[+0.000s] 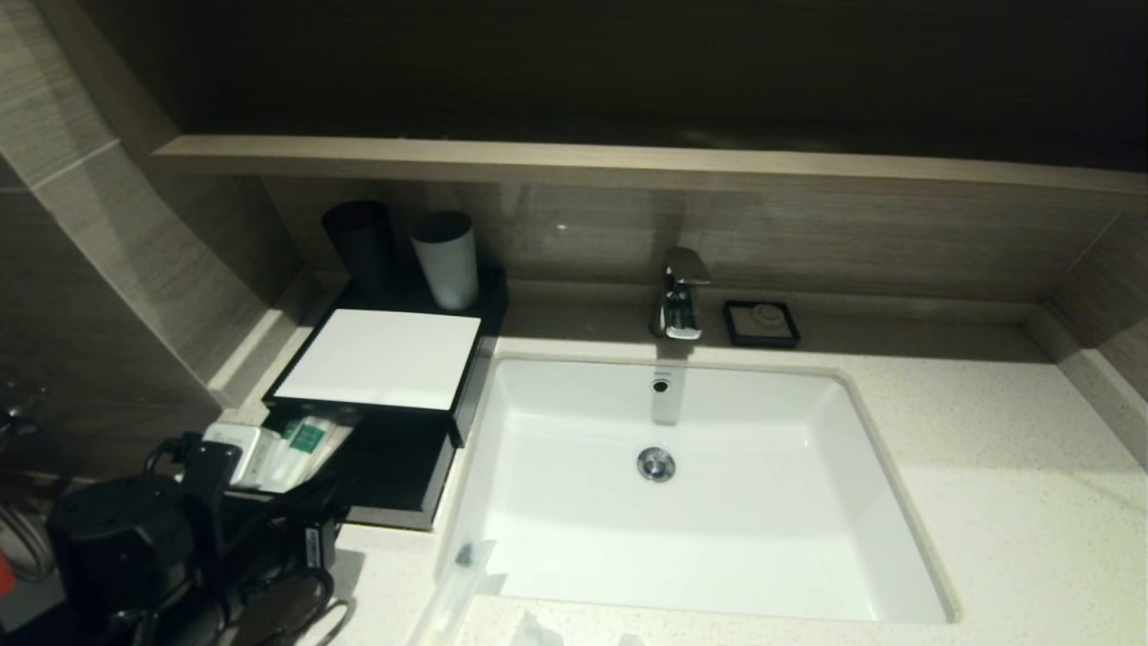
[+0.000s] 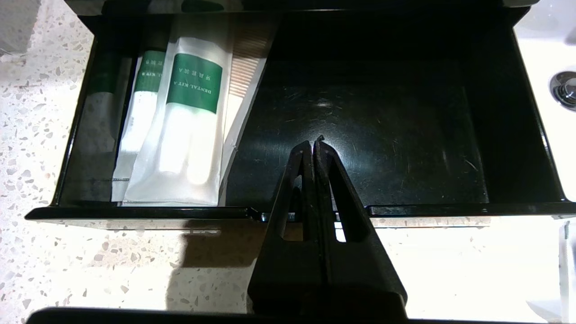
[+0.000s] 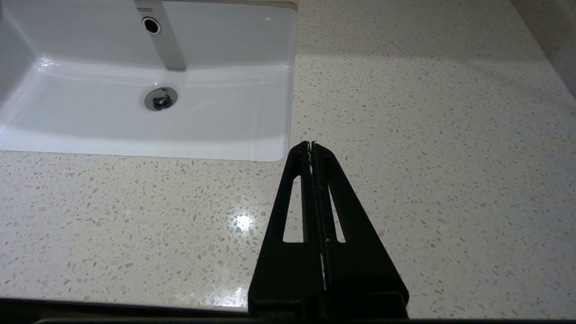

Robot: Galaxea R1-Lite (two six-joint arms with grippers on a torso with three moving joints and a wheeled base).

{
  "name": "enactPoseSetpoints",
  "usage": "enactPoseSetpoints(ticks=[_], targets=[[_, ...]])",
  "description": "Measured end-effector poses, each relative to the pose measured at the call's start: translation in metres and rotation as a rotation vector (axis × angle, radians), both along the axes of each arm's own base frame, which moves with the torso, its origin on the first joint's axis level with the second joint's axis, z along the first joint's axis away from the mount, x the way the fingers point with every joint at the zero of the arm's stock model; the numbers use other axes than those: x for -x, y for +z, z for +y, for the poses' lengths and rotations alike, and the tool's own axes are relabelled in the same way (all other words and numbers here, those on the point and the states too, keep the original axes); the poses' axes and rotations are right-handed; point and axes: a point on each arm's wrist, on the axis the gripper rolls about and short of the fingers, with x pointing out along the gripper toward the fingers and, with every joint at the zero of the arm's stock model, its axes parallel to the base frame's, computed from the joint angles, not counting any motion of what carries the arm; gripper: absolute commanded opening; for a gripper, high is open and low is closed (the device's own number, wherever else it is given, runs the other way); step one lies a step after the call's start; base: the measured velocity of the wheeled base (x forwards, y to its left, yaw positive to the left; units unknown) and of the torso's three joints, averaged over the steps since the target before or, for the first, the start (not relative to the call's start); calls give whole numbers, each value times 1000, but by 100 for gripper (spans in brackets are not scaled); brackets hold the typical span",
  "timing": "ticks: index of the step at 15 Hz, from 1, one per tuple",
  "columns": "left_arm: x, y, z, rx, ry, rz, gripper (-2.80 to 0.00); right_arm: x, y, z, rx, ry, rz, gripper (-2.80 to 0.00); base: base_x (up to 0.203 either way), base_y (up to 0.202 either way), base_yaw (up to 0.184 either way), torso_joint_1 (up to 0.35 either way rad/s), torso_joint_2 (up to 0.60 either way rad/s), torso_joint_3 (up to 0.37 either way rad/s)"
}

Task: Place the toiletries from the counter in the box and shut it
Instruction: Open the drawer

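Several packets (image 2: 180, 121) are lying in the box's (image 1: 381, 359) pulled-out drawer (image 2: 405, 135), more are waiting on the tabletop (image 1: 1031, 502), while the left end effector (image 2: 313, 145), fingers pressed together, is hovering above the drawer's front.

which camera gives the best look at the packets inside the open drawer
The left wrist view: the packets lie side by side in the box drawer, green print readable. The head view shows them partly hidden; the right wrist view shows none.

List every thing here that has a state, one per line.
box drawer: pulled open
toiletries: lying in the drawer's left side
long packet: on the counter at the sink's front edge
left gripper: shut, empty, over the drawer
right gripper: shut, empty
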Motion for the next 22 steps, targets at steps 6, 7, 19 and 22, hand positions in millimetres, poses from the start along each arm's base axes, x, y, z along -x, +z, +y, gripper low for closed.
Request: enactPoseSetpoints(ticks=[6, 7, 19, 22], targets=[[0, 8, 0, 13, 3, -43, -280, 0, 0, 0, 0, 0, 0, -280, 0, 0, 0, 0, 0, 0], [0, 11, 0, 17, 5, -59, -280, 0, 0, 0, 0, -1, -1, -280, 0, 0, 0, 0, 0, 0], [9, 54, 5, 11, 18, -17, -280, 0, 0, 0, -1, -1, 0, -280, 0, 0, 0, 0, 0, 0], [3, 74, 3, -7, 19, 60, -280, 0, 0, 0, 0, -1, 0, -280, 0, 0, 0, 0, 0, 0]])
